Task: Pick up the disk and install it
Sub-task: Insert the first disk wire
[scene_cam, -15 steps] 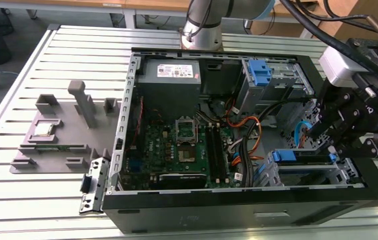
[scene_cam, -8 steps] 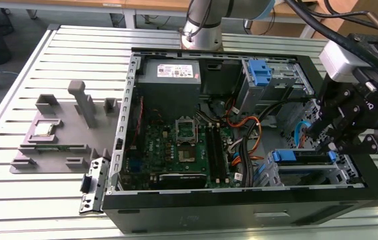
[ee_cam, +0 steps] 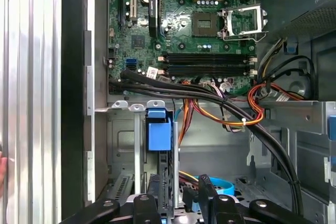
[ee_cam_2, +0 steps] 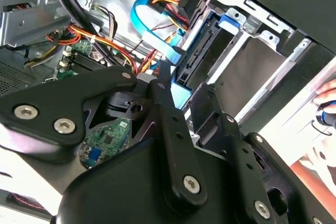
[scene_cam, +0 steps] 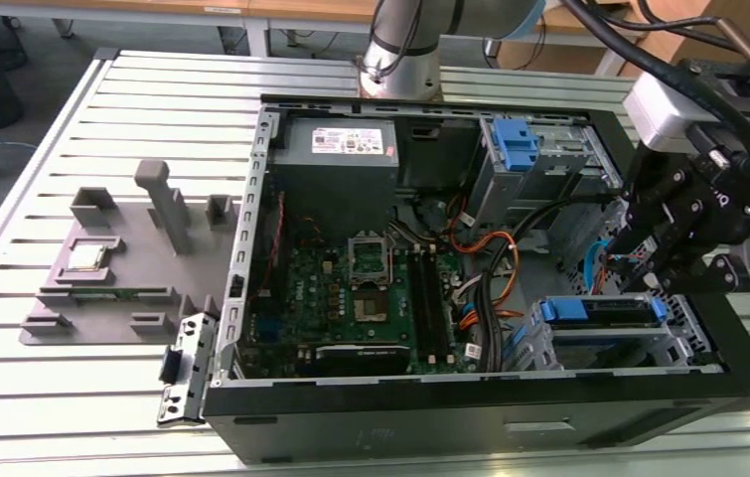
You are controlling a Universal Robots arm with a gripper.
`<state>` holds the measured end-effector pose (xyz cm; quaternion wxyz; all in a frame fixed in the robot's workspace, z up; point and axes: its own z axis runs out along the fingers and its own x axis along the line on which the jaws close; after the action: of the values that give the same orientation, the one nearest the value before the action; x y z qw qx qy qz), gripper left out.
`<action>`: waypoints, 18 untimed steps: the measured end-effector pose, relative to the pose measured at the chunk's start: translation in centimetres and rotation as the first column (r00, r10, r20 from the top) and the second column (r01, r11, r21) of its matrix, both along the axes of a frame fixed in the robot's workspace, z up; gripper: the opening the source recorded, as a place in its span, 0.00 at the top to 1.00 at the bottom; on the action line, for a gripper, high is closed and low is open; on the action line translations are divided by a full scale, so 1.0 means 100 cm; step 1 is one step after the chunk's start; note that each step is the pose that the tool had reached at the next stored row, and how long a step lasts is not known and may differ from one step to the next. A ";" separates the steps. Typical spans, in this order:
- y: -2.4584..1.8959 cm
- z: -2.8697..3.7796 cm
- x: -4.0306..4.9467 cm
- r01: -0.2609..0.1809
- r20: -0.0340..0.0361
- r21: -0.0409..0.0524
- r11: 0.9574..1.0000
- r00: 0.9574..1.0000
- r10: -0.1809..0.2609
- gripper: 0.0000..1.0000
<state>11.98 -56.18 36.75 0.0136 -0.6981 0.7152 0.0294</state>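
The disk (scene_cam: pixel 596 310), with its bright blue carrier frame, lies in the drive bay at the front corner of the open computer case (scene_cam: pixel 481 417), on the exterior view's right. In the first wrist view its blue handle (ee_cam: pixel 159 132) sits in the bay slot. The second wrist view shows the dark edge of the disk (ee_cam_2: pixel 202 51) with blue trim. My gripper (scene_cam: pixel 660 278) hovers just above that bay. Its black fingers (ee_cam_2: pixel 168 108) stand apart beside the disk's end, and I see nothing clamped between them. The gripper (ee_cam: pixel 181 192) is open.
Inside the case are the motherboard (scene_cam: pixel 362 288), a grey box with a white sticker (scene_cam: pixel 338 144), an upright blue latch (scene_cam: pixel 514 149) and loose cables (ee_cam: pixel 247 114). A grey fixture (scene_cam: pixel 96 258) stands on the slatted table. A person's hand (ee_cam_2: pixel 325 95) is near the case wall.
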 end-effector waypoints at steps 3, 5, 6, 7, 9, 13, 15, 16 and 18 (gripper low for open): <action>0.0007 -0.0014 0.0028 0.000 0.000 0.000 1.000 1.000 0.000 0.58; 0.0012 -0.0022 0.0055 0.000 0.000 0.000 1.000 1.000 0.000 0.58; 0.0015 -0.0025 0.0071 0.000 0.000 0.000 1.000 1.000 0.000 0.58; 0.0018 -0.0028 0.0087 0.000 0.000 0.000 1.000 1.000 0.000 0.58; 0.0022 -0.0035 0.0120 0.000 0.000 0.000 1.000 1.000 0.000 0.58; 0.0024 -0.0076 0.0151 0.000 0.000 0.000 1.000 1.000 0.000 0.58; 0.0025 -0.0101 0.0151 0.000 0.000 -0.001 1.000 1.000 0.000 0.58; 0.0025 -0.0107 0.0151 0.000 0.000 -0.002 1.000 1.000 0.000 0.58; 0.0024 -0.0113 0.0152 0.000 0.000 -0.004 1.000 1.000 0.000 0.58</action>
<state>13.50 -55.94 35.62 0.0122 -0.6982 0.7153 0.0280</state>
